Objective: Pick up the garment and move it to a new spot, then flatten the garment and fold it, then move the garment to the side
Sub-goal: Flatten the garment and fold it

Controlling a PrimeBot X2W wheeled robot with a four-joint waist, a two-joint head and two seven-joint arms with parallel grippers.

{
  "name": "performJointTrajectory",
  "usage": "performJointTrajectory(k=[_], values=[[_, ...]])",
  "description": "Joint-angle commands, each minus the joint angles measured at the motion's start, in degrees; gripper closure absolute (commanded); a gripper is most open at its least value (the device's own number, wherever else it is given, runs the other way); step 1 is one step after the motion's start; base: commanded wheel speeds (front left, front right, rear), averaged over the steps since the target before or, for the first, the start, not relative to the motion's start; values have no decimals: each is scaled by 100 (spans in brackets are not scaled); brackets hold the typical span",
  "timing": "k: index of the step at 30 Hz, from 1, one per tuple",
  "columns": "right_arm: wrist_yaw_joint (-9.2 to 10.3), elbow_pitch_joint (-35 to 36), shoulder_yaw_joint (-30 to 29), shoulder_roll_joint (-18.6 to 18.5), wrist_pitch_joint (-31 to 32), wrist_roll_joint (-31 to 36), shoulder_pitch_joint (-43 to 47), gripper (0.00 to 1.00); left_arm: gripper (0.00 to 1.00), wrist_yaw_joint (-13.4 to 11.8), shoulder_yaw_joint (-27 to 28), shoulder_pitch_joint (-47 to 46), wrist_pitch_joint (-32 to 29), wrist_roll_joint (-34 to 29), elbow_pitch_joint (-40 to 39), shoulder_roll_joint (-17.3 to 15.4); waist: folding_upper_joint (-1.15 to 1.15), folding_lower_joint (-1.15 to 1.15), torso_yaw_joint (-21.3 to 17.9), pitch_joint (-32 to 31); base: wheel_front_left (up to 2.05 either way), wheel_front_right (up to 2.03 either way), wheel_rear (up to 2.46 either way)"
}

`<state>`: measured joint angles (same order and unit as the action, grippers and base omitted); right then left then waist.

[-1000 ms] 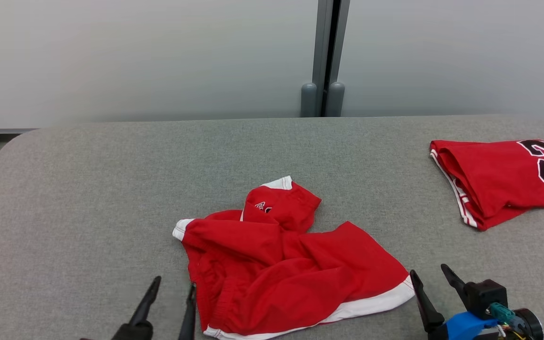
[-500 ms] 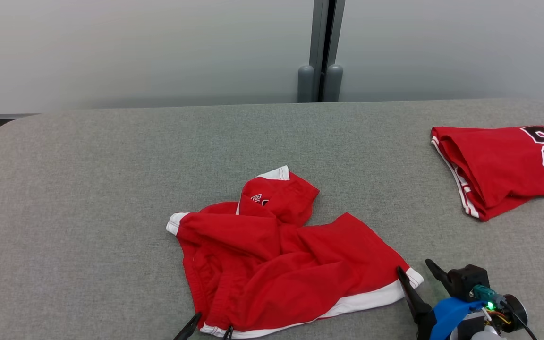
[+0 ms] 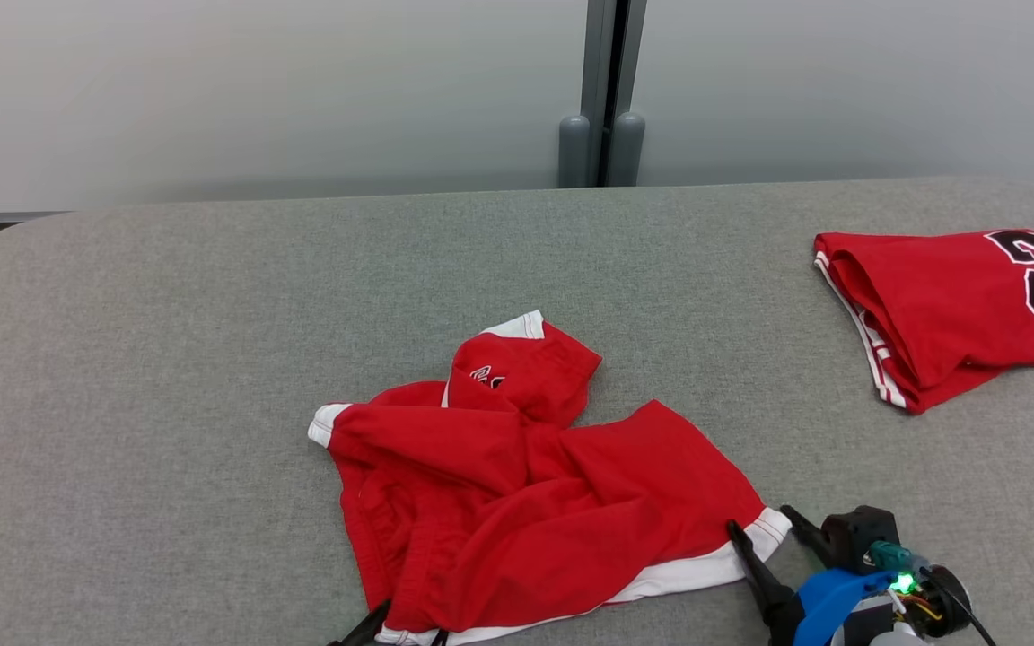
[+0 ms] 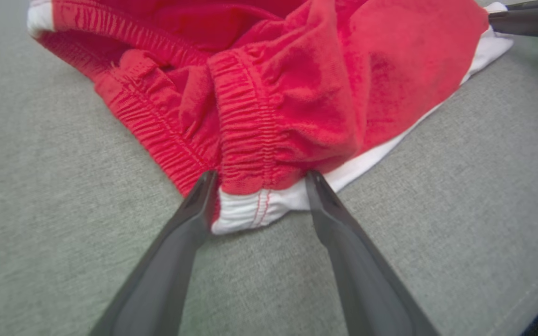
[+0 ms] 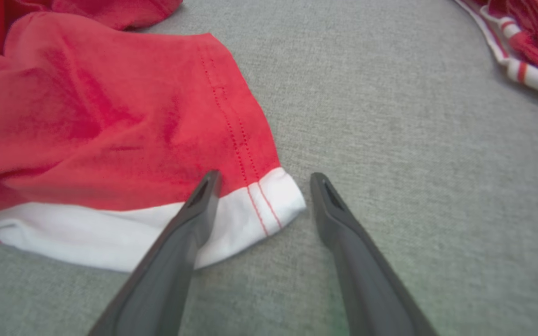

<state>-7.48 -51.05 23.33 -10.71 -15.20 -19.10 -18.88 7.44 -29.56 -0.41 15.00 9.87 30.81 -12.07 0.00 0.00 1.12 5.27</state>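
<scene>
The crumpled red shorts with white hem bands and a gathered elastic waistband (image 3: pixel 517 502) lie near the middle of the grey fabric-covered table (image 3: pixel 167 359), toward its near edge. One leg is folded back on top, showing a small white and black logo. A white band runs along the near side to a corner at the right.

The left gripper (image 3: pixel 411 625) enters at the bottom edge of the head view, where little more than its two dark fingertips can be seen, at the shorts' near left corner. In the left wrist view its jaws are spread wide and straddle that corner (image 4: pixel 262 176): the bunched waistband (image 4: pixel 250 135) and a bit of white hem sit between the two fingertips, which reach the cloth's edge without pinching it. The fingers run low over the table, pointing into the shorts.

The right gripper (image 3: pixel 759 519) is at the shorts' near right corner, its blue-cased wrist showing a green light, its fingers angled up and left in the head view. Its jaws are likewise spread wide and hold nothing. In the right wrist view (image 5: pixel 265 176) one finger lies over the white band, the other over bare table, with the white corner (image 5: pixel 273 200) between them. One of its fingers (image 4: pixel 530 23) also shows at the top right of the left wrist view.

Well apart, at the table's far right, lies a folded red jersey with a black number 23 (image 3: pixel 957 305). Behind the table stands a pale grey wall with a vertical grey post (image 3: pixel 602 90).
</scene>
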Motion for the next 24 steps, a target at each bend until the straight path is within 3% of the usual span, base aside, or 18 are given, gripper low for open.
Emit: performJointTrajectory(k=[1,4,5,6,7,8,14,24], values=[[-3,-114,116,67,14,-102,-2,0,0,4,-53,-103,23,60,69,-4,0,0,3,-8,0,0,0],[-10,-230,430,120,36,-326,45,0,0,5,-277,-155,18,159,230,20,0,0,8,-22,0,0,0],[-10,-243,521,123,37,-401,71,4,0,5,-350,-175,17,195,272,13,0,0,12,-28,0,0,0],[-11,-238,595,121,43,-487,94,52,19,5,-400,-199,17,245,289,6,0,0,14,-33,0,0,0],[-11,-186,658,124,47,-590,113,79,54,4,-450,-205,17,318,310,11,0,0,11,-38,0,0,0],[-11,-95,694,112,46,-674,124,100,100,5,-505,-212,17,378,332,5,0,0,7,-44,0,0,0],[-3,621,616,-47,5,-1008,236,100,100,4,-755,-282,13,871,18,-10,0,0,15,-80,0,0,0],[-3,2131,71,-67,5,-1000,395,100,100,4,-731,-447,14,977,-1565,-243,0,0,-55,-10,0,0,0]])
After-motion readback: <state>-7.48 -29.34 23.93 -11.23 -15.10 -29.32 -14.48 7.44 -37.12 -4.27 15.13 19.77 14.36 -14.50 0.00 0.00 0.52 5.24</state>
